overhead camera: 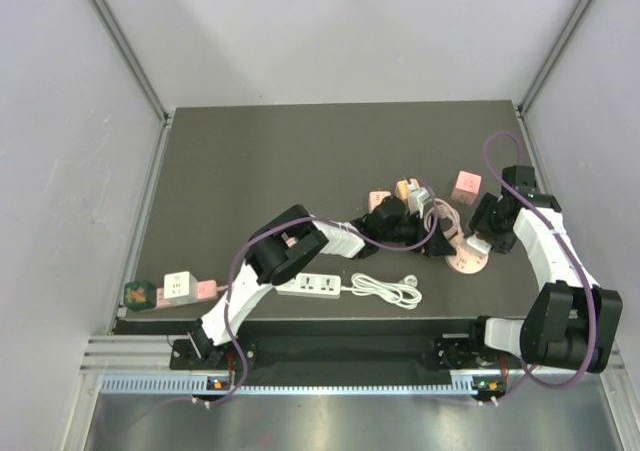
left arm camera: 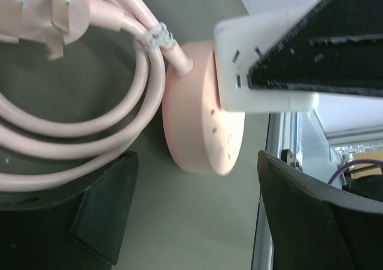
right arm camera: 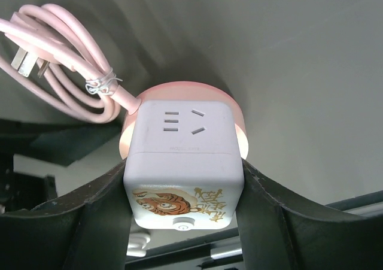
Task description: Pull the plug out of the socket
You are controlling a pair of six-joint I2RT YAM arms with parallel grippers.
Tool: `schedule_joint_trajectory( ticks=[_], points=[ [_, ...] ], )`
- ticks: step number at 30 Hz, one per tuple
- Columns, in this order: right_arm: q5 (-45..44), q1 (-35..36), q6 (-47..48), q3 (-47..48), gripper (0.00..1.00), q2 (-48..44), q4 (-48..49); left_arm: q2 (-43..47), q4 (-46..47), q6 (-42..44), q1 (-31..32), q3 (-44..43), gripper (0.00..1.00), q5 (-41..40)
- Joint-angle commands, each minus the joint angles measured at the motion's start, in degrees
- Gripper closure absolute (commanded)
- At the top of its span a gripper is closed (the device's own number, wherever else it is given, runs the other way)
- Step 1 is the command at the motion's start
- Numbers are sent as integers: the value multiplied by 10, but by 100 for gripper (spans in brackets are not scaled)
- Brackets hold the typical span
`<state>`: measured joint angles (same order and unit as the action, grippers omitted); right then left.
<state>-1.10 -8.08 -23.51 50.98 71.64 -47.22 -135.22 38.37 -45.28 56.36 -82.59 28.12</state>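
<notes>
A white cube plug (right arm camera: 182, 162) with a tiger print sits against the face of a round pink socket (right arm camera: 179, 91). My right gripper (right arm camera: 182, 207) is shut on the cube, one finger on each side. In the top view the cube (overhead camera: 478, 243) and socket (overhead camera: 466, 262) lie at the right, with the right gripper (overhead camera: 485, 233) over them. My left gripper (left arm camera: 197, 222) is open and empty. The pink socket (left arm camera: 197, 126) lies just beyond its fingers, and the white cube (left arm camera: 263, 78) is at the upper right. The socket's pink cable (left arm camera: 90, 120) is coiled beside it.
A white power strip (overhead camera: 312, 285) and a coiled white cable (overhead camera: 388, 289) lie near the front edge. Pink and orange cubes (overhead camera: 467, 185) (overhead camera: 405, 189) sit behind the grippers. A pink strip with a white cube (overhead camera: 180, 287) is at front left.
</notes>
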Motion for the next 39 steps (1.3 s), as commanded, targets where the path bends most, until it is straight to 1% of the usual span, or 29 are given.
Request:
schedule_joint_trajectory(
  ticks=[1,5,9,12,13,14,17,18,20,24,25,26,31,34,39],
  points=[
    [44,-6,7,3,100,-24,12,-24,-4,6,2,-27,16,9],
    [60,-9,7,0,100,-26,13,-40,-5,2,2,-41,19,11],
    [77,-12,6,-4,100,-26,18,-53,17,-18,2,-46,21,26],
    [93,-12,2,-13,100,-26,26,-61,26,-30,3,-46,34,30],
    [96,-12,2,-16,100,-28,27,-62,26,-33,3,-48,40,30],
    [99,-12,1,-20,100,-29,30,-64,22,-33,3,-48,49,29],
    [93,-12,5,-23,100,-36,26,-67,-12,-30,3,-57,66,15],
    [85,-12,7,-22,100,-40,25,-69,-20,-31,2,-64,82,8],
    [77,-12,9,-20,100,-49,17,-73,-48,-32,3,-71,100,-2],
    [59,-12,16,-7,100,-68,-5,-78,-129,-26,4,-89,100,-56],
    [56,-12,16,-7,100,-70,-5,-80,-129,-25,4,-93,100,-65],
    [54,-12,16,-2,100,-74,-13,-80,-159,-24,4,-97,100,-73],
    [53,-12,9,13,100,-103,-37,-89,-237,-10,5,-126,100,-119],
    [43,-12,8,30,100,-119,-58,-95,-252,-9,5,-138,100,-123],
    [-18,-11,11,40,100,-137,-69,-102,-261,-10,7,-147,100,-126]
  ],
)
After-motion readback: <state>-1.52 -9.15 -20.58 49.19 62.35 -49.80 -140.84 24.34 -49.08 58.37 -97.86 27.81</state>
